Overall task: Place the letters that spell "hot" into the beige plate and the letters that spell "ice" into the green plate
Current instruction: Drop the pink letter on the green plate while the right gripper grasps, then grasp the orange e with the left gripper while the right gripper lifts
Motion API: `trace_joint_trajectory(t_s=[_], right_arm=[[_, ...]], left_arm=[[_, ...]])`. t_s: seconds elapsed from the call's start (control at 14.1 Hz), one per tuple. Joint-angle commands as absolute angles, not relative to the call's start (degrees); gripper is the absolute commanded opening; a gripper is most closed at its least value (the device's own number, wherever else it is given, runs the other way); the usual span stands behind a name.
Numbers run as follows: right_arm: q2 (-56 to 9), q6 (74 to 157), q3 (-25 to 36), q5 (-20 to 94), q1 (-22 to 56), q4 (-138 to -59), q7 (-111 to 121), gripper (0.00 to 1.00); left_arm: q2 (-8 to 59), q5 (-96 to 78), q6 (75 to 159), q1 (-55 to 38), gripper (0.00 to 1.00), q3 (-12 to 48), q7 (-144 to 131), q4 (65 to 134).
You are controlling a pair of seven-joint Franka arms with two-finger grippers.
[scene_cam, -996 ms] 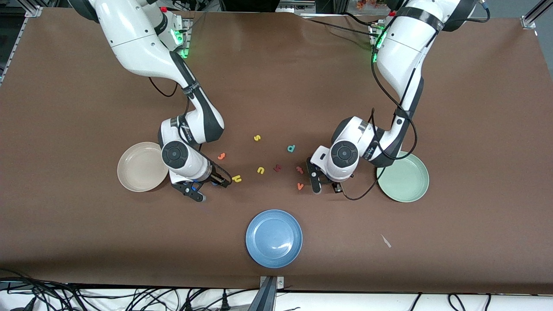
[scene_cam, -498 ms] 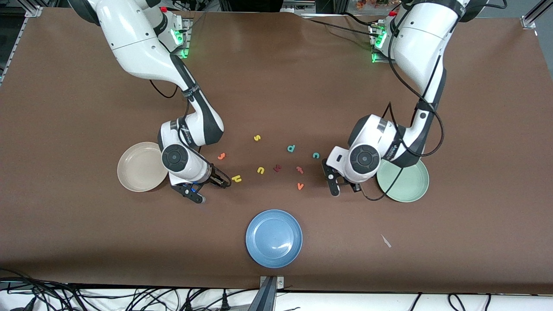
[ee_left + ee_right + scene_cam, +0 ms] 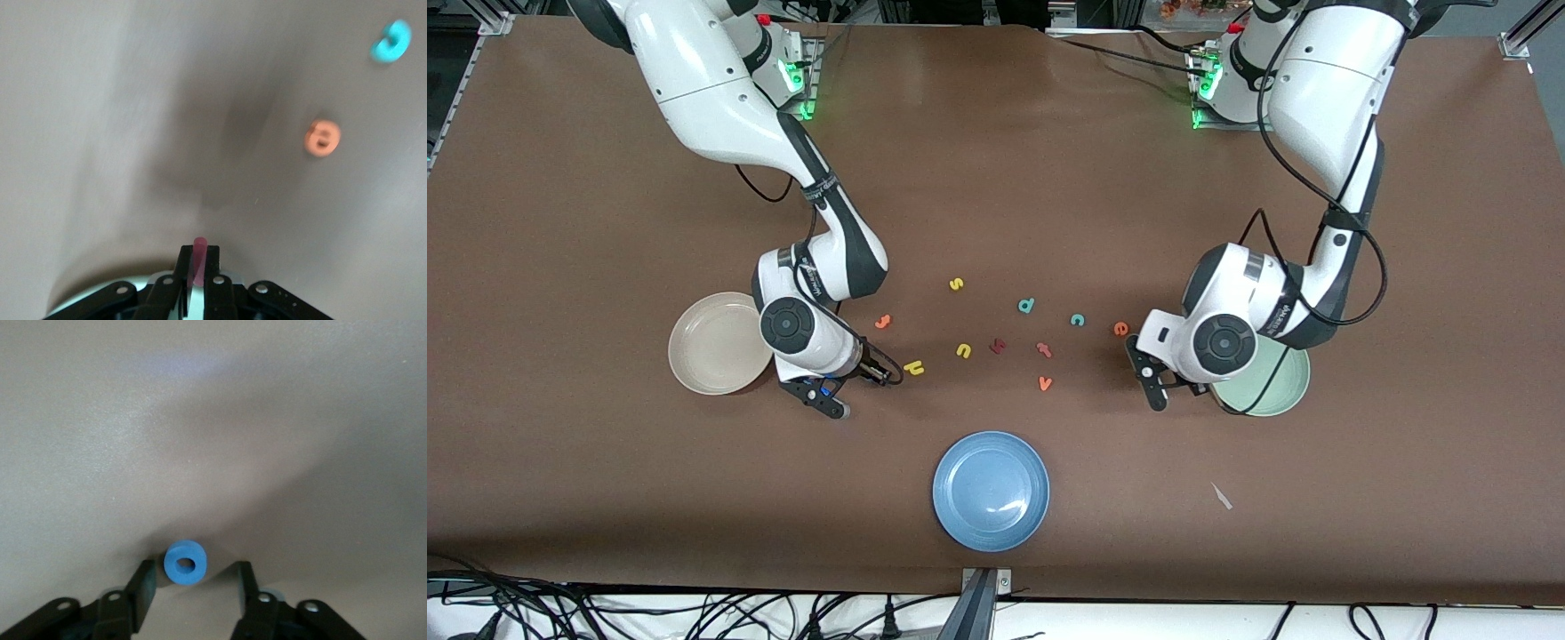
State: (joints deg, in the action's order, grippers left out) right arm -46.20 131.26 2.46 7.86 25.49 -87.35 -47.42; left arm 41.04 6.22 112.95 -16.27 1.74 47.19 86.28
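Observation:
My left gripper (image 3: 1158,400) (image 3: 199,252) is shut on the dark red "i" (image 3: 198,248) and hangs beside the green plate (image 3: 1282,391). The orange "e" (image 3: 1120,328) (image 3: 323,137) and teal "c" (image 3: 1078,320) (image 3: 390,41) lie on the table close by. My right gripper (image 3: 864,391) (image 3: 193,570) is low on the table beside the beige plate (image 3: 711,347), open, with the blue "o" (image 3: 186,563) between its fingertips. The yellow "h" (image 3: 913,366) lies just past it. The orange "t" (image 3: 1043,349) sits mid-table.
Other letters lie in the middle: a yellow "u" (image 3: 963,350), a yellow "s" (image 3: 956,284), a teal "d" (image 3: 1027,306), an orange "v" (image 3: 1045,383), a red hooked letter (image 3: 998,346) and an orange one (image 3: 883,321). A blue plate (image 3: 991,491) sits nearer the front camera.
The left arm has carried the "i" toward the green plate, uncovering the "c" and then the "e". The right gripper has barely moved.

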Motion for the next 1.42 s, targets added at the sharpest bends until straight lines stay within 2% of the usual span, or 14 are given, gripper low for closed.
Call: trace_joint_trajectory(t_s=[0.0, 0.36, 0.57, 0.78, 0.85, 1.0, 1.07, 1.21, 1.35], right_arm=[[-47.4, 130.6, 2.3, 7.4, 25.2, -85.4, -47.4, 0.53], [-47.4, 130.8, 2.4, 7.5, 25.2, -85.3, -47.4, 0.53], [-47.4, 131.4, 2.4, 7.5, 25.0, -85.3, -47.2, 0.53], [-47.4, 131.7, 2.5, 7.5, 25.0, -85.3, -47.3, 0.53], [-47.4, 131.7, 2.5, 7.5, 25.0, -85.3, -47.3, 0.53], [-47.5, 131.7, 2.5, 7.5, 25.0, -85.3, -47.4, 0.53], [-47.6, 131.7, 2.5, 7.5, 25.0, -85.3, -47.4, 0.53], [-47.6, 131.7, 2.4, 7.5, 25.0, -85.3, -47.4, 0.53], [-47.6, 131.7, 2.4, 7.5, 25.0, -85.3, -47.3, 0.46]], left_arm=[[38.1, 11.0, 112.8, -15.0, 0.0, 2.2, 46.9, 89.7], [38.3, 12.7, 113.8, -11.3, 0.0, 2.2, 50.7, 90.4], [38.4, 12.8, 121.9, -9.3, 0.0, 2.2, 50.7, 95.3], [38.4, 14.3, 123.2, -8.6, 0.0, 2.2, 50.7, 96.2], [38.3, 14.4, 123.2, -8.5, 0.06, 2.2, 50.7, 96.3], [38.1, 15.4, 123.2, -8.6, 0.62, 2.3, 50.8, 96.3], [37.7, 15.9, 123.1, -8.6, 1.0, 2.5, 51.1, 96.3], [37.2, 15.8, 122.8, -9.0, 1.0, 2.6, 51.4, 96.3], [35.9, 15.6, 121.7, -9.1, 1.0, 2.7, 51.2, 96.2]])
